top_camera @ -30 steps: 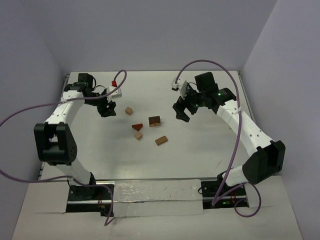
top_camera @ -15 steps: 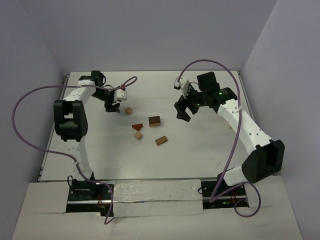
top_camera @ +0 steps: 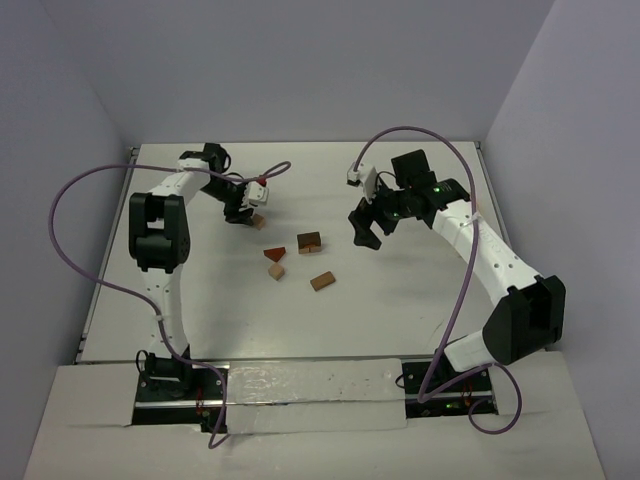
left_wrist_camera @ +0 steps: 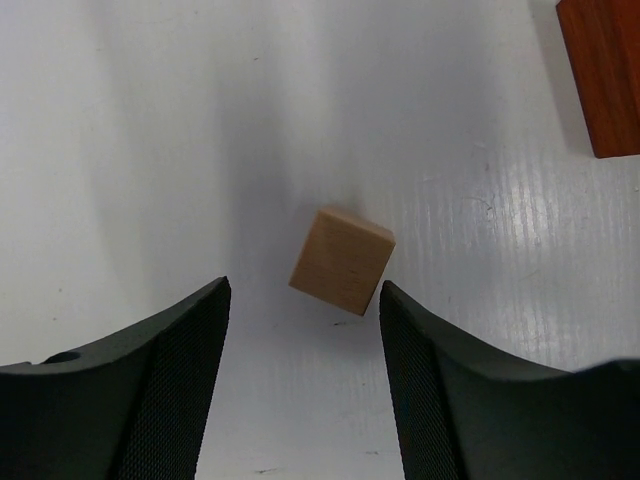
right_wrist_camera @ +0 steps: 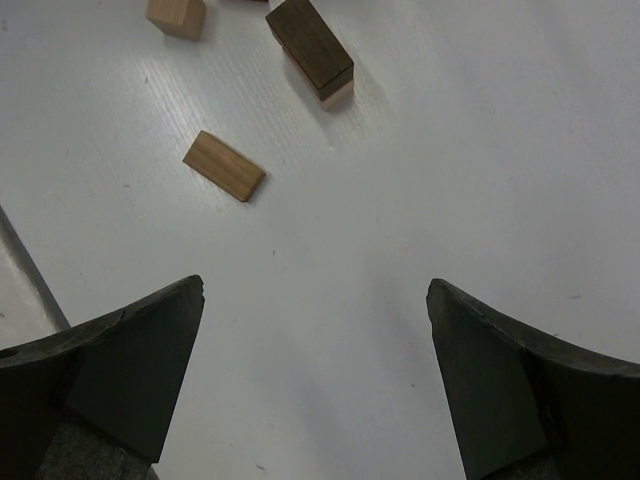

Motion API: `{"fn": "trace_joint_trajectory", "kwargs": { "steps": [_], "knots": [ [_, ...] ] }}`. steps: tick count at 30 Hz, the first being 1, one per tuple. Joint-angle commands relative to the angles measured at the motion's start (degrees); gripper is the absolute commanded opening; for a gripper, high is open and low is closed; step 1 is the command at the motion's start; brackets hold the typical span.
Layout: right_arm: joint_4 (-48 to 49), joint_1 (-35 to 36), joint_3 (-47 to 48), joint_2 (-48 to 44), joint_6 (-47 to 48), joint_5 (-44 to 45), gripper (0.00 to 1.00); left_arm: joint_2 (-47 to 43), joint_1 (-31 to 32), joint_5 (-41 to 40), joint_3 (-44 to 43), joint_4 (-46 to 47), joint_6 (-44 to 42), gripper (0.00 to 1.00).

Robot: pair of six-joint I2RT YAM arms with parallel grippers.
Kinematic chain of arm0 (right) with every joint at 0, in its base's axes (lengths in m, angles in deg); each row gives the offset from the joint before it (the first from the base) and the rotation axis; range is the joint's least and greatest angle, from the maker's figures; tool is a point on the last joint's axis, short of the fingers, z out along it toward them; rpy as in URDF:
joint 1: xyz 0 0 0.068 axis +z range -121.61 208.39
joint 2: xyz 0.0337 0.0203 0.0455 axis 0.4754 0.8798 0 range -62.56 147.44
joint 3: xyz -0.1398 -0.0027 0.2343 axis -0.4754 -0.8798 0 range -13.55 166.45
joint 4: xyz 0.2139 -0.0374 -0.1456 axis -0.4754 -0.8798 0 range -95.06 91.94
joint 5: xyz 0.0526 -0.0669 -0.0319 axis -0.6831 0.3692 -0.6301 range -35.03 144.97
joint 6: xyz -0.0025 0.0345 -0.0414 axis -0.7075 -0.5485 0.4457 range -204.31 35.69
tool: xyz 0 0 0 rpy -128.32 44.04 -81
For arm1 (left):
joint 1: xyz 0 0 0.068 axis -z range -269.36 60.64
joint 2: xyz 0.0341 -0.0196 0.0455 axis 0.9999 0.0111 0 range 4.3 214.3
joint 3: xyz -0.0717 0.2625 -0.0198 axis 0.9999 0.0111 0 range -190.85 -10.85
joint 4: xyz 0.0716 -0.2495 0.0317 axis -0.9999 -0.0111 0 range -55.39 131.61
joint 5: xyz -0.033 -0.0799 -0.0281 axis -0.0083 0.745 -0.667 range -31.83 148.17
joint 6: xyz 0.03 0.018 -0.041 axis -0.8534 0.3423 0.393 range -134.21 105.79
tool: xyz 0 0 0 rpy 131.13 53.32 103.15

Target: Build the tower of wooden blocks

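Cube (left_wrist_camera: 342, 260) now just ahead of left claw (left_wrist_camera: 303, 300), jaws apart

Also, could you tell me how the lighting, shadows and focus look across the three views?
Left wrist view: the tan cube is sharp, with a soft grey shadow above it and streaky sheen on the table. Right wrist view: even light, the tan bar and dark brown block crisp. Top external view: diffuse, no glare.

The right gripper (right_wrist_camera: 312, 292) hangs, fingers wide apart, over the white table (right_wrist_camera: 480, 150); beyond lie a tan bar (right_wrist_camera: 224, 166), a dark block (right_wrist_camera: 310, 45) and a tan cube (right_wrist_camera: 177, 14).
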Motion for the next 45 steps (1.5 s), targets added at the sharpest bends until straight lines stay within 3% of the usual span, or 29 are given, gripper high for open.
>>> {"fn": "trace_joint_trajectory", "kwargs": {
  "steps": [1, 11, 18, 23, 29, 31, 37, 45],
  "knots": [
    [1.1, -0.5, -0.8, -0.6, 0.5, -0.9, 1.0, 0.7, 1.1, 0.9, -0.9, -2.3, -3.7, 0.66],
    [1.1, -1.1, -0.6, 0.9, 0.5, -2.6, 1.0, 0.1, 2.2, -0.3, 0.7, -3.0, -4.6, 0.57],
    [1.1, -1.3, -0.7, 0.6, 0.5, -2.7, 1.0, -1.4, 2.8, -1.3, 1.9, -2.9, -3.0, 0.35],
    [0.7, -1.4, -0.8, -0.5, -0.2, -2.7, 1.0, -5.9, 3.7, -1.1, 2.0, -1.1, 12.0, 0.18],
    [-0.8, -1.4, -0.5, -1.1, -0.7, -2.5, 1.0, -15.6, 4.6, 0.6, 7.1, 6.2, 29.7, 0.15],
    [-1.8, -1.5, -0.3, -1.1, -0.1, -2.3, 1.0, -20.8, 6.8, -3.2, 10.1, 11.1, 38.4, 0.04],
    [-3.8, -2.2, 0.5, -0.9, 1.2, -0.7, 1.0, -26.1, 10.5, -3.2, 12.7, 13.5, 43.1, 0.0],
    [-6.6, -5.2, 0.8, 0.9, 2.4, 4.9, 1.0, -25.0, 18.0, -6.8, 13.4, 18.4, 46.3, 0.0]
  ]
}}
